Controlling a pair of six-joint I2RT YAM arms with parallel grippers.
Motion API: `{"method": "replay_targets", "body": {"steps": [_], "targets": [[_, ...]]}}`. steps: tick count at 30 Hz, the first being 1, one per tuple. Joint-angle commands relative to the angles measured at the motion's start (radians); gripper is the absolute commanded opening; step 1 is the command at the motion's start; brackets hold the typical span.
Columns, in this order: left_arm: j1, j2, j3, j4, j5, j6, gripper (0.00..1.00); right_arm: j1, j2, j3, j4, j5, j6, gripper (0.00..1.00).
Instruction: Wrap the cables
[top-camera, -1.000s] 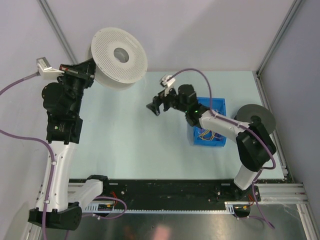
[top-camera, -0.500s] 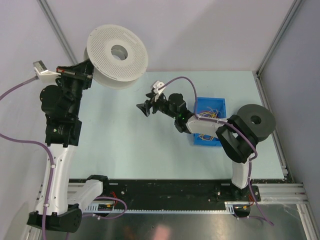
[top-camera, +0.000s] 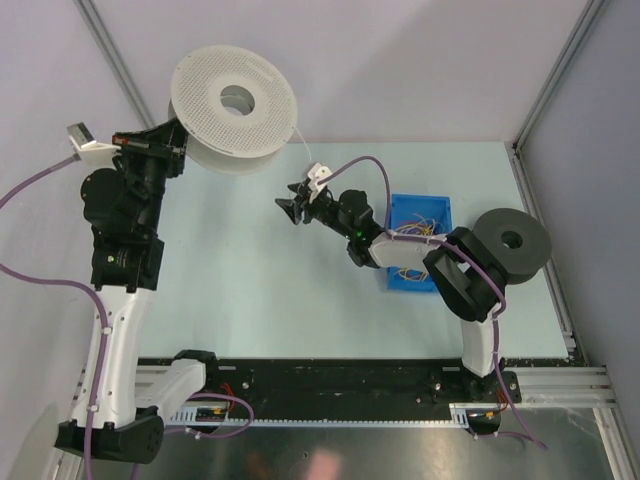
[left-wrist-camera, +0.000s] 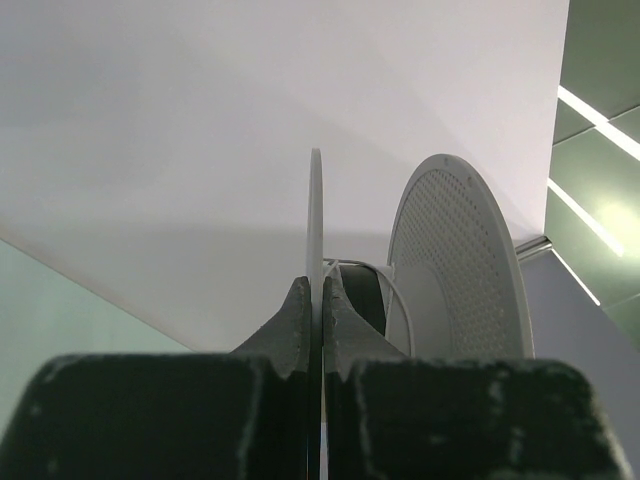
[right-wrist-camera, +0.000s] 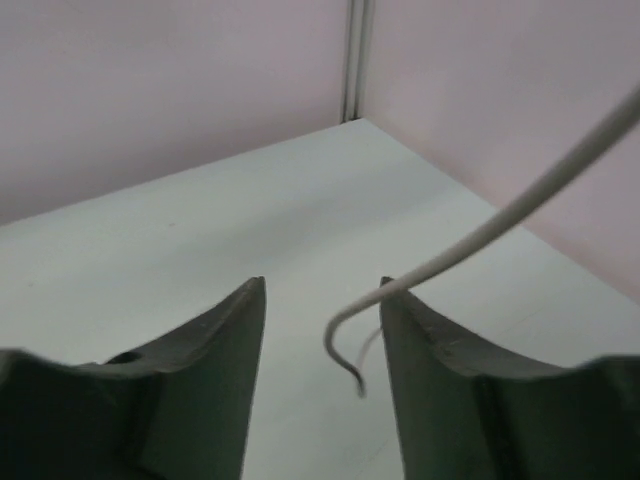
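A large white perforated spool (top-camera: 233, 110) hangs at the back left. My left gripper (top-camera: 180, 140) is shut on the edge of its lower flange (left-wrist-camera: 316, 200), which runs as a thin white blade between the two fingertips of the left gripper (left-wrist-camera: 316, 283). A thin white wire (top-camera: 298, 150) drops from the spool to my right gripper (top-camera: 290, 207). In the right wrist view the wire's curled end (right-wrist-camera: 345, 345) hangs between the parted jaws of the right gripper (right-wrist-camera: 322, 285), resting against the right fingertip (right-wrist-camera: 388, 285). The yellow and orange cables (top-camera: 418, 230) lie in the blue bin (top-camera: 400, 278).
A black spool (top-camera: 512, 240) sits at the right beside the bin. Aluminium frame posts (top-camera: 555, 80) and white walls close in the back and sides. A black rail (top-camera: 330, 375) runs along the near edge between the arm bases.
My right gripper has moved left, away from the bin and up to the hanging white wire, and its jaws have narrowed. The left arm has raised the white spool slightly.
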Motion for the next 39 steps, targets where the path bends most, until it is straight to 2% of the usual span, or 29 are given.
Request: {"method": "replay_targets", "body": {"steps": [1, 4, 7, 11, 15, 18, 24, 31, 34, 39], "targets": [[0.0, -0.004, 0.061, 0.1, -0.021, -0.05, 0.0, 0.003, 0.023, 0.019, 0.059, -0.039, -0.012, 0.38], [-0.001, 0.003, 0.059, 0.098, -0.055, -0.02, 0.0, 0.008, 0.002, -0.008, 0.028, -0.087, -0.001, 0.08], [-0.001, 0.012, 0.053, 0.089, -0.096, 0.019, 0.0, 0.026, -0.042, -0.07, -0.004, -0.126, 0.002, 0.01], [-0.001, 0.03, 0.039, 0.049, -0.156, 0.075, 0.0, 0.06, -0.096, -0.12, -0.163, -0.215, -0.053, 0.0], [-0.002, 0.051, 0.009, 0.031, -0.202, 0.126, 0.0, 0.099, -0.146, -0.134, -0.417, -0.269, -0.202, 0.0], [-0.005, 0.071, -0.009, 0.027, -0.225, 0.174, 0.0, 0.122, -0.182, -0.152, -0.525, -0.271, -0.305, 0.0], [-0.065, 0.111, -0.026, 0.025, -0.355, 0.376, 0.0, 0.176, -0.262, -0.156, -0.69, -0.18, -0.47, 0.0], [-0.212, 0.199, -0.045, 0.024, -0.513, 0.688, 0.0, 0.301, -0.377, -0.155, -0.877, -0.004, -0.704, 0.0], [-0.258, 0.239, -0.079, 0.025, -0.519, 0.785, 0.0, 0.326, -0.429, -0.154, -0.897, 0.032, -0.775, 0.0], [-0.278, 0.295, -0.132, 0.026, -0.45, 0.855, 0.0, 0.337, -0.516, -0.155, -0.921, 0.038, -0.873, 0.0]]}}
